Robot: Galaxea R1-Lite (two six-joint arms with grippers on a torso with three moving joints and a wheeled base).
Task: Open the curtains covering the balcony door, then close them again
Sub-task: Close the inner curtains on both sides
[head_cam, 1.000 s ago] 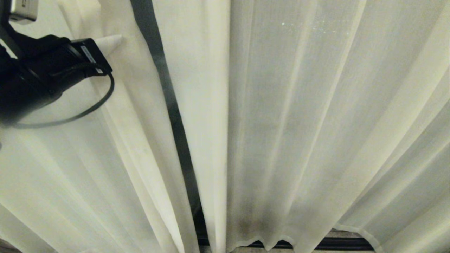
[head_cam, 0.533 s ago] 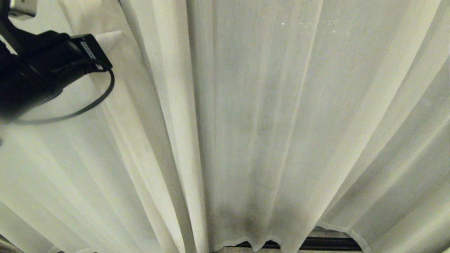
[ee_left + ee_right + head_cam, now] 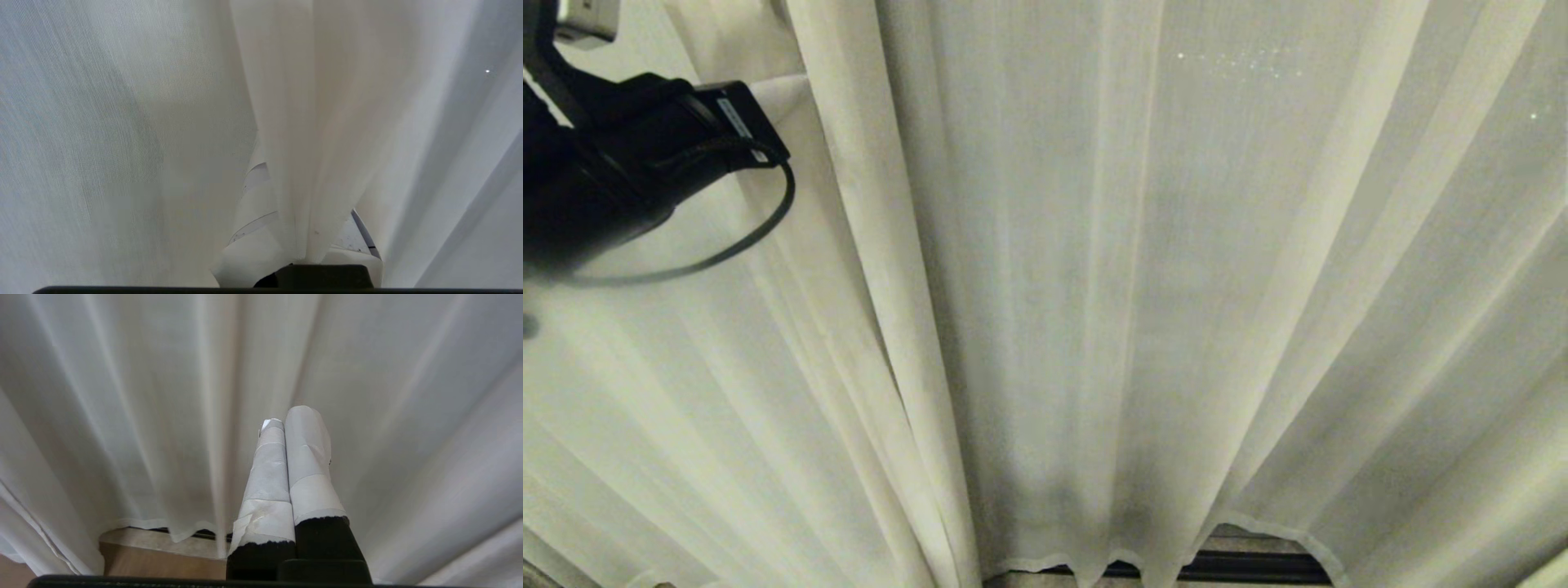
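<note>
The curtains hang closed across the whole head view, their pleats fanning down to a hem at six o'clock, where a dark strip of the balcony door frame shows. At ten o'clock the left gripper is clamped on a fold of curtain. The right gripper, jaws pressed together and empty, points at the fabric near the wooden floor.

We see curtains: thin matt cloth, fine weave, semi-sheer, hemmed edges. Right gripper fingers: wrapped in matt whitish tape, black plastic below. Floor: smooth wood look. Left arm: matt black plastic housing.
</note>
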